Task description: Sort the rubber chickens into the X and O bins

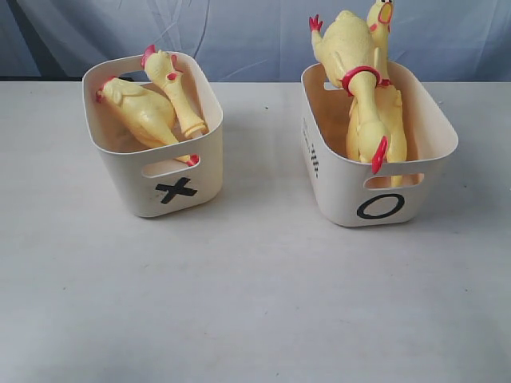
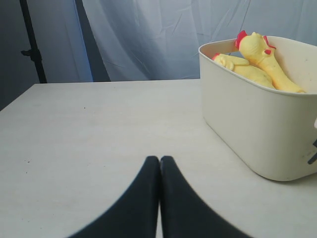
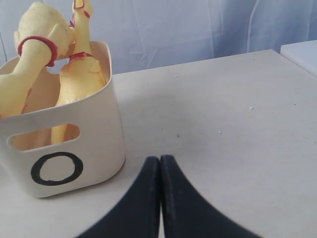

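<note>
The X bin stands at the left and holds two small yellow rubber chickens: one lying across it, one leaning on the far rim. The O bin at the right holds a larger chicken tipped head-down, its red comb over the front rim, and another chicken standing upright behind it. My left gripper is shut and empty over bare table beside the X bin. Shut and empty too, my right gripper hovers beside the O bin. Neither gripper shows in the exterior view.
A pale table carries both bins, with a grey-blue curtain behind. A dark stand rises beyond the table's far left. A white block sits at the table's edge in the right wrist view.
</note>
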